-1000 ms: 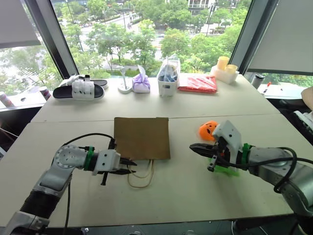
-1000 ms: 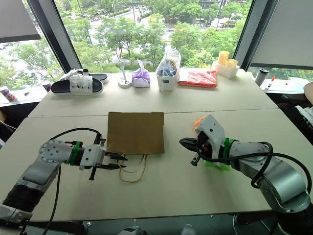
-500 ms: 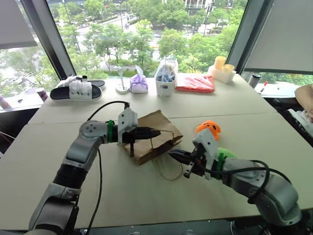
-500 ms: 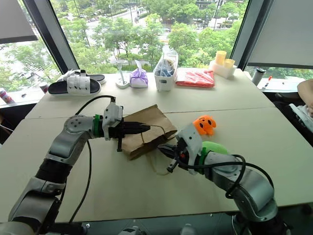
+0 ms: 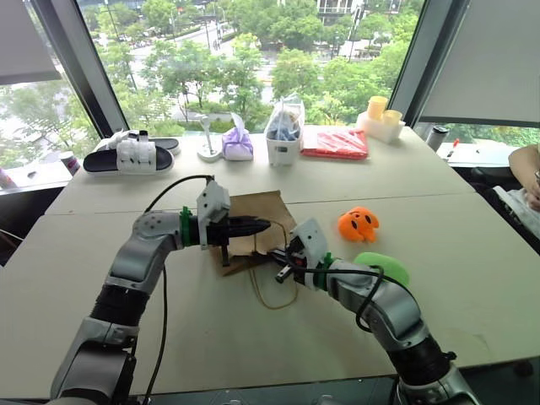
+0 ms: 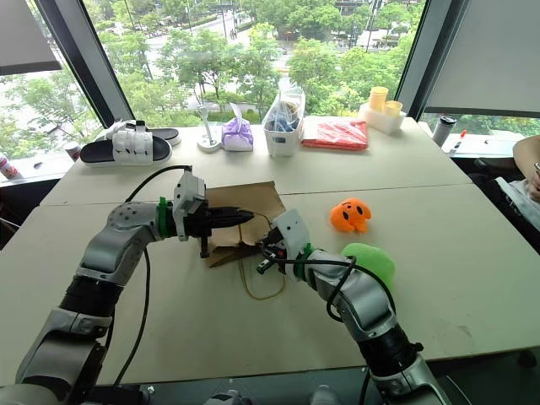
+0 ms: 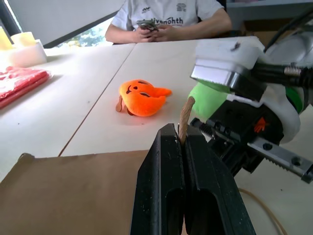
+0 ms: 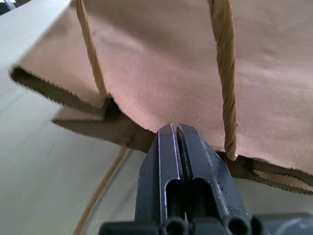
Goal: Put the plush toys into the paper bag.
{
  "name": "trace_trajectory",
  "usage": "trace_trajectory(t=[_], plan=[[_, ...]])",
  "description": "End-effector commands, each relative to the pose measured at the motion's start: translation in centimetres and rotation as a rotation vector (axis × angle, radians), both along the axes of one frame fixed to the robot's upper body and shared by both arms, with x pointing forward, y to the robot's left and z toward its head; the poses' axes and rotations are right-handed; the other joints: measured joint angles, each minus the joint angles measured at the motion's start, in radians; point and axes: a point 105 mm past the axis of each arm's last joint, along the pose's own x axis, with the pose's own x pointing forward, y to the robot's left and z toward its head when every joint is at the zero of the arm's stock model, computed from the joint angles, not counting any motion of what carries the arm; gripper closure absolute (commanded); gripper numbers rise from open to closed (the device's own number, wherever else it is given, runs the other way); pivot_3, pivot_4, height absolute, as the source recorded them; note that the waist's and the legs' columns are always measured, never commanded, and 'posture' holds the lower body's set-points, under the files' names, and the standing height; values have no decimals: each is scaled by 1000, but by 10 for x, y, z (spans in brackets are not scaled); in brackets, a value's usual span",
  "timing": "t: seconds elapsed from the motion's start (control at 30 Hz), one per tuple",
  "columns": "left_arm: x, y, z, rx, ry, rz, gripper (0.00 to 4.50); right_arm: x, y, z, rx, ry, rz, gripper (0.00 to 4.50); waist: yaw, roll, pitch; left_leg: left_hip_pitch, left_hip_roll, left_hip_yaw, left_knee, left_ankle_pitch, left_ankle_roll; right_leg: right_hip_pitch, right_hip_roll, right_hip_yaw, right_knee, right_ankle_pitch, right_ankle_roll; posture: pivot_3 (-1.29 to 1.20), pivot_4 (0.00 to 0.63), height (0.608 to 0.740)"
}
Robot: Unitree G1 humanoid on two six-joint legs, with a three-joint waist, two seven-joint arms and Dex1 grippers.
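Observation:
The brown paper bag (image 5: 257, 211) lies mid-table with its mouth edge lifted. My left gripper (image 5: 267, 226) is shut on one cord handle (image 7: 185, 115) and holds it up. My right gripper (image 5: 273, 254) is shut with nothing between its fingers, and its tips rest at the bag's open mouth (image 8: 122, 125) beside the raised cord (image 8: 222, 73). The second handle (image 5: 277, 293) lies loose on the table. The orange plush toy (image 5: 358, 224) sits to the right of the bag. The green plush toy (image 5: 384, 267) lies nearer, beside my right forearm.
Along the far edge stand a black-and-white slipper (image 5: 126, 156), a purple pouch (image 5: 238, 143), a clear bag with blue contents (image 5: 283, 133), a red packet (image 5: 342, 143) and yellow cups (image 5: 378, 108). A person (image 7: 166, 19) sits at the table's right end.
My left gripper rose with the cord handle, lifting the bag's mouth edge off the table. My right gripper swung left, away from the green toy, to the bag's mouth.

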Motion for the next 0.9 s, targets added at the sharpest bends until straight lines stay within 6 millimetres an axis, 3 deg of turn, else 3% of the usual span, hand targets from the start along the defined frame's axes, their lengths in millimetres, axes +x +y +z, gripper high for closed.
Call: trace_trajectory(t=[0.03, 0.23, 0.4, 0.6, 0.9], plan=[[-6, 4, 22, -32, -77, 8, 4485, -2, 10, 11, 11, -53, 50, 4500, -1, 0, 0, 0, 0, 0, 0, 0, 0, 0, 0, 0, 0, 0, 0, 0, 150, 740], [-5, 10, 16, -16, -73, 40, 4485, -22, -10, 30, 31, -68, 95, 4500, 4, 0, 0, 0, 0, 0, 0, 0, 0, 0, 0, 0, 0, 0, 0, 0, 150, 740], [-5, 9, 15, -16, -67, 38, 4485, -40, -5, 22, 34, -25, 149, 4500, 0, 0, 0, 0, 0, 0, 0, -2, 4, 0, 0, 0, 0, 0, 0, 0, 150, 740], [-5, 9, 22, -43, -58, 41, 4485, -26, 1, 18, 49, -33, 97, 4500, 1, 0, 0, 1, 0, 0, 0, -2, 3, 0, 0, 0, 2, 0, 0, 0, 150, 740], [-12, 10, 28, -78, -18, 43, 4485, 30, 25, -2, 139, -18, -18, 4500, -5, 0, 0, 1, 0, 0, 0, 1, -1, -1, 0, 0, 2, 0, 0, 0, 150, 740]])
